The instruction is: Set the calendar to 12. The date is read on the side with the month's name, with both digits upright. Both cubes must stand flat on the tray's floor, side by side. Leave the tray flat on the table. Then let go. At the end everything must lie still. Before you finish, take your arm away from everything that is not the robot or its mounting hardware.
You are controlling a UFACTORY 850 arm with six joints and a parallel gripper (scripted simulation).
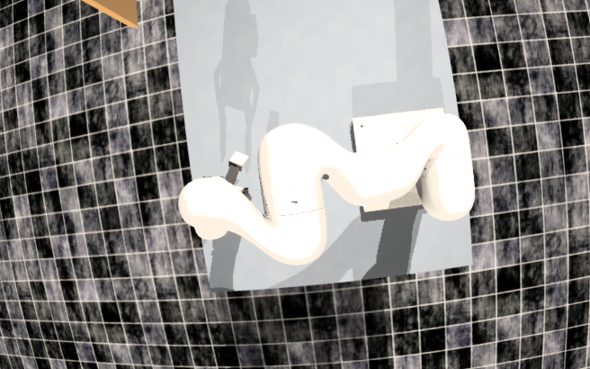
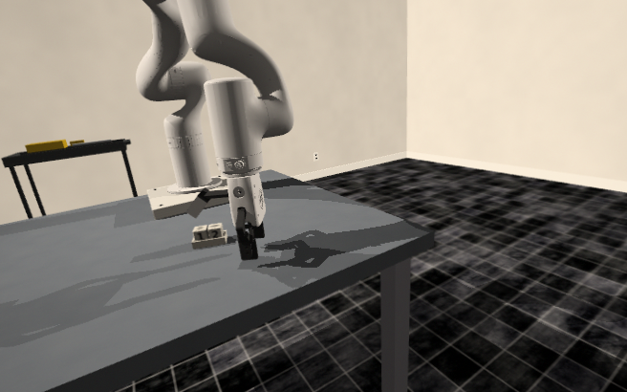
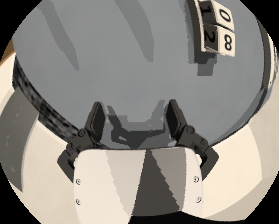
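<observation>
1. Gripper (image 2: 253,243) (image 3: 134,108): released, jaws spread wide, nothing between them; points down over the table, apart from the calendar.
2. Task's thing: calendar, left of the gripper in the exterior view. Tray (image 2: 208,242) (image 3: 201,42) sits flat on the table (image 2: 87,263) (image 3: 125,50) (image 1: 316,55). Top view: calendar hidden under the arm.
3. Left cube (image 2: 200,233) (image 3: 215,11) and right cube (image 2: 215,232) (image 3: 219,39) stand side by side in the tray, look level.
4. Digits: near side reads "1" left, "2" right, both upright, so 12. Wrist view also shows "0" atop the left cube, "8" atop the right one. Month name: not readable.
5. In the way: no object visible between gripper and tray in the exterior view, just shadows on the table.
6. Arm (image 2: 233,117) (image 1: 292,229): white, rises above; base plate (image 2: 160,211) (image 1: 366,123) at the far side of the table, behind the calendar.
7. Dark marking on the gripper housing, too small to read. No brand legible.
8. Far left: black side table (image 2: 67,151) with a yellow box (image 2: 46,145) and a smaller yellow item (image 2: 76,141).
9. Far wall: outlet (image 2: 315,156). Dark tiled floor (image 2: 525,272) (image 1: 540,183).
</observation>
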